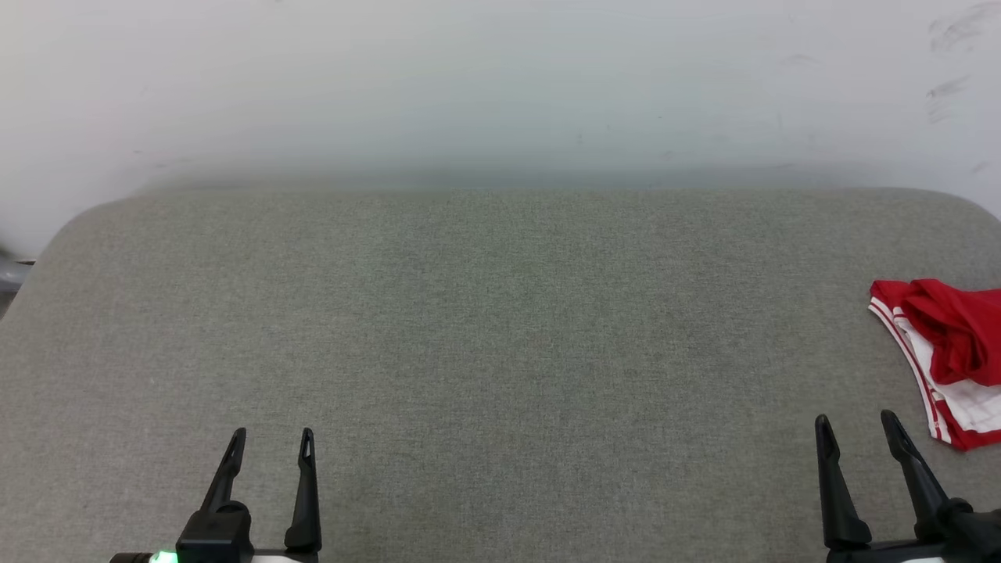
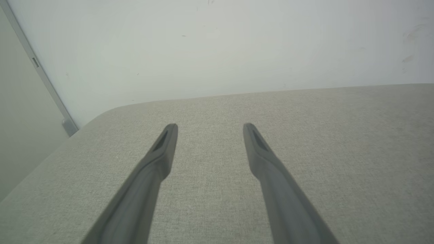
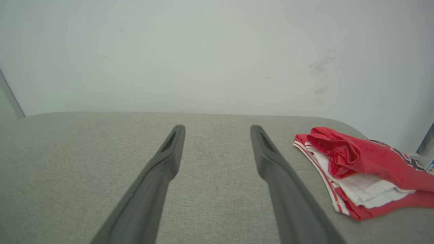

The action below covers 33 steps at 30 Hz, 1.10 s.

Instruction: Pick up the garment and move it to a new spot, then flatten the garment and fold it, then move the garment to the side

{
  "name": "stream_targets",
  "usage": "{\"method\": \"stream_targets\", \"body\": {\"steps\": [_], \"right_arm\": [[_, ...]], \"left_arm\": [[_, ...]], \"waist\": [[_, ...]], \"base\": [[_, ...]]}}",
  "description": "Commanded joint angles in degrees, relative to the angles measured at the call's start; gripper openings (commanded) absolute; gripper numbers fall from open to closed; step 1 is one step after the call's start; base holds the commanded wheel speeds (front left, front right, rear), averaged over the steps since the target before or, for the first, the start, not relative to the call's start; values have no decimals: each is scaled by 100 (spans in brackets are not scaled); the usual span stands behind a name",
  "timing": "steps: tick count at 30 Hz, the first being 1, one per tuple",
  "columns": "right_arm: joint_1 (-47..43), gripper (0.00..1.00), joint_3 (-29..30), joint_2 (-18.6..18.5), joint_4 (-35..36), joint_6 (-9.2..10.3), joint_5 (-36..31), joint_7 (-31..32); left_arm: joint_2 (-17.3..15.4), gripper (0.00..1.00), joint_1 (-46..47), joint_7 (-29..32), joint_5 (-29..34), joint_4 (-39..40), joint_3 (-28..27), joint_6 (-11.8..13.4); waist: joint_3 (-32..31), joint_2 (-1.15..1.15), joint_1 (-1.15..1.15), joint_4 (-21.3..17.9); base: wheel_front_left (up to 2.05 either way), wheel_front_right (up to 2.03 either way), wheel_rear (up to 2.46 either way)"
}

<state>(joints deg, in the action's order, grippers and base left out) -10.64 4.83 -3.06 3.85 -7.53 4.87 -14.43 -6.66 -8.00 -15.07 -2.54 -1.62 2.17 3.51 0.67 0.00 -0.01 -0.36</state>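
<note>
Garment (image 1: 954, 336): crumpled red-white jersey, right, on woven grey worktop (image 1: 500, 328); left end effector (image 1: 272, 434), right end effector (image 1: 855, 418) (both mine) gaping, empty.

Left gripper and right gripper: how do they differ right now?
The left gripper sits over plain grey fabric surface; the right gripper sits beside the crumpled red-and-white garment, not touching it. The left gripper's fingers lean right in the head view; the right gripper's lean left. Both are open and empty.

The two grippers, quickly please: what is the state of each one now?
Left gripper, two long dark fingers: open, empty.
Right gripper, same dark fingers: open, empty; the crumpled red-and-white jersey T-shirt lies apart from it.
</note>
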Motion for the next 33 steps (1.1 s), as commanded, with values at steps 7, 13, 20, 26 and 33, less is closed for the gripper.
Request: {"method": "stream_targets", "body": {"steps": [7, 13, 20, 26, 33], "right_arm": [[-100, 100, 2, 32, -3, 9, 118, -32], [-35, 0, -31, 5, -161, 0, 129, -11], [121, 0, -75, -48, -295, 0, 1041, 141], [273, 0, -109, -88, -433, 1, 1749, 266], [421, 0, -138, -122, -568, 1, 2501, 403]], "left_arm": [[50, 100, -71, -13, 22, -16, -73, -76], [49, 0, -15, 26, -62, -189, -73, -95], [80, 0, 141, 246, -936, -303, -163, -194], [104, 0, 251, 407, -1624, -375, -222, -271], [131, 0, 371, 580, -2365, -455, -285, -356]], "waist": [[-3, 0, 1, -10], [-7, 0, 1, -11], [-9, 0, 1, -8], [-11, 0, 1, -6], [-14, 0, 1, -3]], "base": [[0, 0, 0], [0, 0, 0], [0, 0, 0], [0, 0, 0], [0, 0, 0]]}}
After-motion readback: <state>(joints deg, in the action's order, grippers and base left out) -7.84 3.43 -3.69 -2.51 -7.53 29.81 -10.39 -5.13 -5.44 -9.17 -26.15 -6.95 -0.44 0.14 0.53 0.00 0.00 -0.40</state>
